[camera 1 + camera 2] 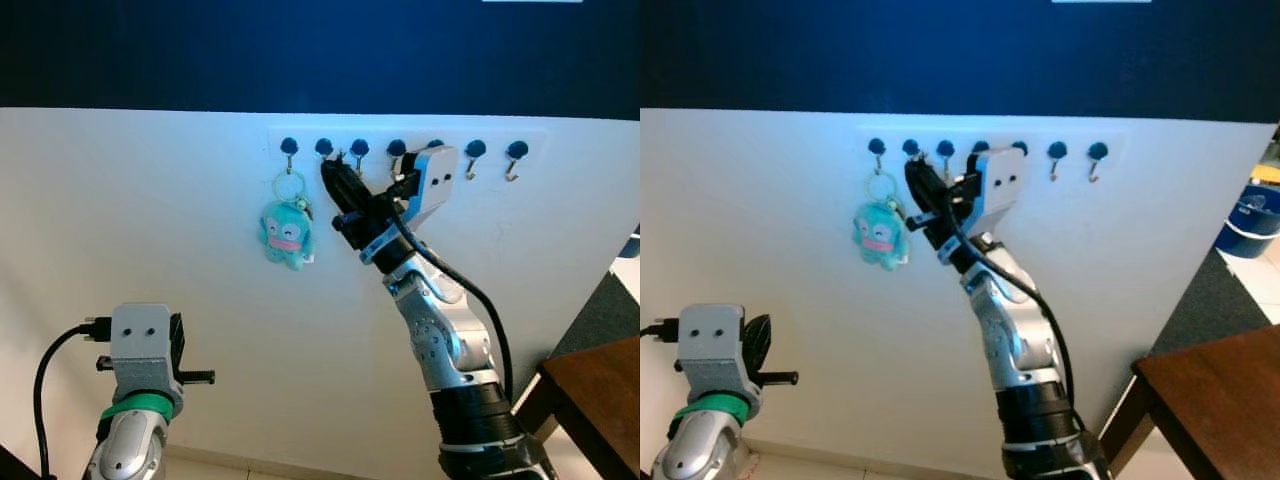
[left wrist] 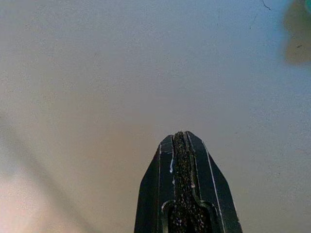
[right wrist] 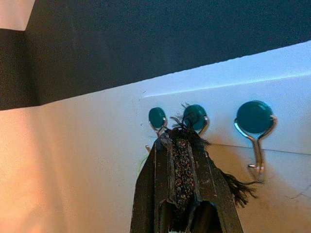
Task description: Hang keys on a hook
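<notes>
Right gripper [image 3: 181, 133] fingers are pressed together with dark frayed threads pinched between the pads, a tuft trailing off to the side; looks like a tassel or cord, can't confirm any keys on it. Tip sits right at the second hook [image 3: 195, 116] of the white hook rail [image 1: 545, 150], touching or just short of it, can't tell which. Whether the cord is over the wire of the hook yet isn't visible, so I'd call this the placing step, not finished: it needs to loop on, release, back off. Next hook along [image 3: 254, 118] is bare. On the first hook [image 1: 289, 146] a key ring [image 1: 288, 186] already hangs with a teal plush charm [image 1: 286, 234] below it, flat against the white wall [image 1: 130, 210], just beside the right gripper. Left gripper [image 2: 182, 138] fingers are together on nothing, held low and well apart from the rail, facing plain wall; idle. Corner of a brown desk [image 1: 600, 390] at lower right.
</notes>
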### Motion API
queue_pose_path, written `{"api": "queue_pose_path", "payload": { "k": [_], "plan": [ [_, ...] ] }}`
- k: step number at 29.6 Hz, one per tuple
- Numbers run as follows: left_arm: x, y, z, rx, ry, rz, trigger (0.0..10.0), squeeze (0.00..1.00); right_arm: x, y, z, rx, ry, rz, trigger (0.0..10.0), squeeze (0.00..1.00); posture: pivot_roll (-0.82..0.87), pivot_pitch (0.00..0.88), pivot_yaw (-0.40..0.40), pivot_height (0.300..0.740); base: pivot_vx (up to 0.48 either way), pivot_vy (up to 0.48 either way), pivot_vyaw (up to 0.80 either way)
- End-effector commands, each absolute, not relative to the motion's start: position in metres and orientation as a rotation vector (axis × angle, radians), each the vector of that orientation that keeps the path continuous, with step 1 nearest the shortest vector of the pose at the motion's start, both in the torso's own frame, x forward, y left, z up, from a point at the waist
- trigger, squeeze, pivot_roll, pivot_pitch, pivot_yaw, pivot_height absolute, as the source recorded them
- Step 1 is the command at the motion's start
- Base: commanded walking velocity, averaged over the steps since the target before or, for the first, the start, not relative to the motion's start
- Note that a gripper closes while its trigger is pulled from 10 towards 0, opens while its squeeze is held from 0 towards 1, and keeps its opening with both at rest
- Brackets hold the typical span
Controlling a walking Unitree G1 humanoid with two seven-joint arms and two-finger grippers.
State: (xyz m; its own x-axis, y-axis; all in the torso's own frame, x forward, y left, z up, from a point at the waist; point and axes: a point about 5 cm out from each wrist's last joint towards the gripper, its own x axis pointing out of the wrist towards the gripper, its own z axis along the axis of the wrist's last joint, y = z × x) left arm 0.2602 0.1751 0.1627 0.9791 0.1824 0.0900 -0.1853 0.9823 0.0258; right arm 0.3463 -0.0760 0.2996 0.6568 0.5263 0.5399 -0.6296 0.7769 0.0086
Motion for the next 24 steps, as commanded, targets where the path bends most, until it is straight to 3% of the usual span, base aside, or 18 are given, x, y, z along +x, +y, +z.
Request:
{"api": "queue_pose_path", "payload": {
  "k": [1,24],
  "plan": [
    [0.258,0.176,0.160,0.036,-0.070,0.185,10.0,0.00,0.346,-0.076,0.302,0.215,-0.562,0.656,10.0,0.00,-0.13,0.017,0.122,0.740,0.000,0.000,0.00],
    [0.259,0.173,0.159,0.040,-0.067,0.166,10.0,0.00,0.355,-0.109,0.301,0.303,-0.562,0.467,10.0,0.00,-0.13,0.016,0.130,0.740,0.000,0.000,0.00]
  ]
}}
